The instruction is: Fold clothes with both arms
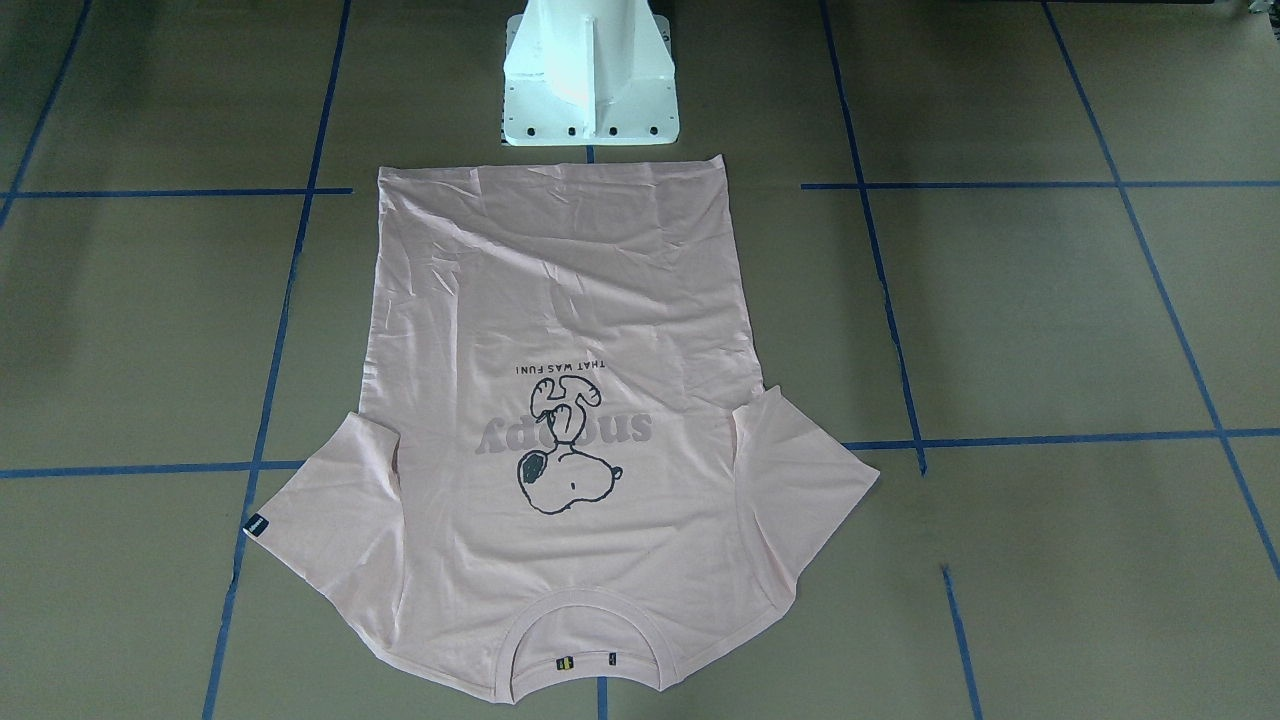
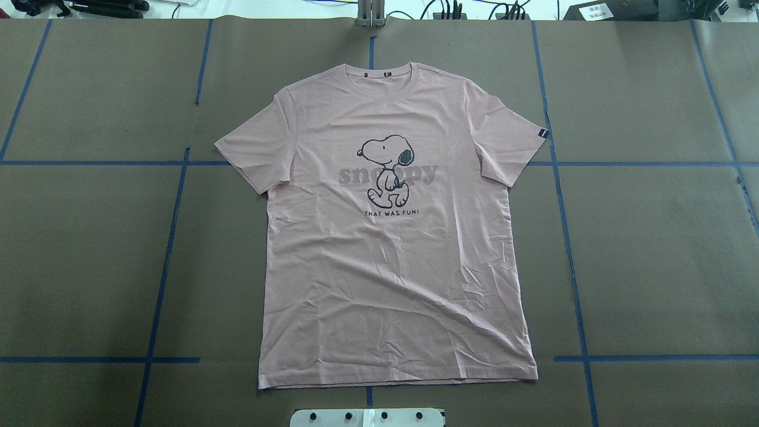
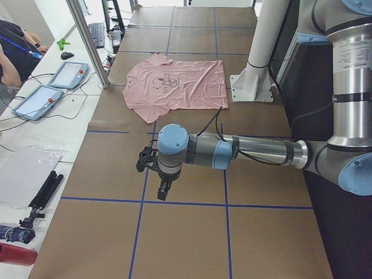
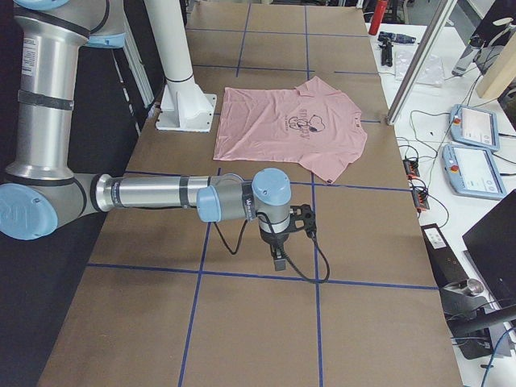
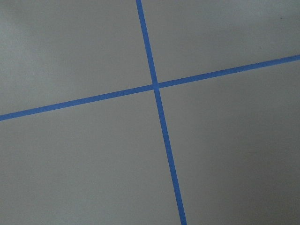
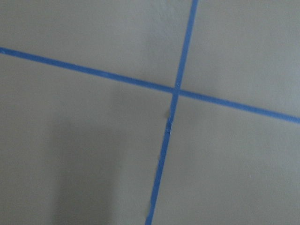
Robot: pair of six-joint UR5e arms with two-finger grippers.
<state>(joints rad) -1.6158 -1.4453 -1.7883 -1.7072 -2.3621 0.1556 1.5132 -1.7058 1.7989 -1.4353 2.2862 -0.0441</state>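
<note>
The shirt lies flat and print up in the middle of the counter. Its hem is just beside the white base, its collar is on the far side from the robot, and both sleeves are spread out. Nothing is folded yet, so the step in hand looks like the approach to a first grasp.

Both arms are out toward opposite ends of the counter, well apart from the cloth. The left pincer hangs above a tape line, and the right pincer does the same at its own end. Only the side views show them, so I cannot tell whether either is open or closed. Each wrist camera sees only bare counter and a cross of blue tape.

To do this well, each arm should come in from its own side and both should reach the cloth together. Matching points are best, such as the two hem corners or a shoulder and hem corner along one edge. The cloth is thin, with creases across the lower half. A low, shallow pinch at the very edge should catch both layers without scraping the counter. Lifting evenly and keeping the edge taut between the two grips should stop the middle from sagging. An uneven pull would probably skew the fold line away from the print.
</note>
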